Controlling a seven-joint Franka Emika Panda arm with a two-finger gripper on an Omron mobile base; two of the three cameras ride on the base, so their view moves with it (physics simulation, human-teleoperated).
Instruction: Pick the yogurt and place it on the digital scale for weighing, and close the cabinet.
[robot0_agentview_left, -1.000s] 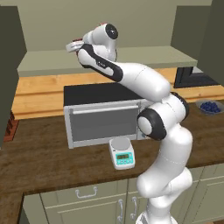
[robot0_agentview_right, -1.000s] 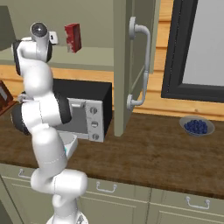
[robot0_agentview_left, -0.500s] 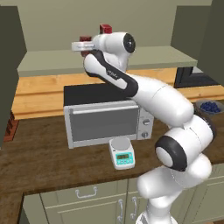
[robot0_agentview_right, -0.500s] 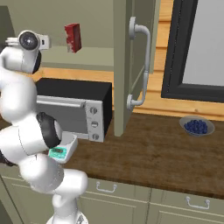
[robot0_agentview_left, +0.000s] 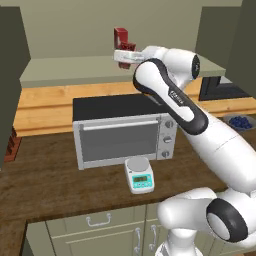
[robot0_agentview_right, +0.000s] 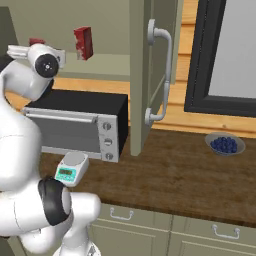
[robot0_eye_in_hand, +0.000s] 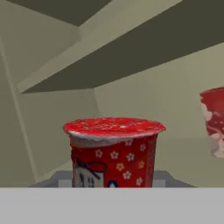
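Note:
The yogurt (robot0_eye_in_hand: 113, 151), a short red cup with white markings and a red foil lid, is held upright in my gripper, off the shelf, close and centred in the hand view; its top (robot0_agentview_right: 36, 41) peeks out just behind my wrist. My gripper (robot0_agentview_left: 120, 54) is inside the open olive-green cabinet (robot0_agentview_right: 145, 75) at shelf height. It is closed on the yogurt. The digital scale (robot0_agentview_left: 139, 175) (robot0_agentview_right: 72, 166) sits bare on the counter in front of the toaster oven.
A taller red-and-white carton (robot0_agentview_right: 83, 42) (robot0_eye_in_hand: 214, 120) stands on the cabinet shelf beside the yogurt. The silver toaster oven (robot0_agentview_left: 122, 132) sits under the shelf. A bowl of blueberries (robot0_agentview_right: 225, 144) is at the counter's right. The open cabinet door's bar handle (robot0_agentview_right: 162, 75) juts forward.
The arm has swung and stretched rightward. The hand has moved rightward and back towards the cabinet's front, carrying the yogurt. Scale and oven have stayed put.

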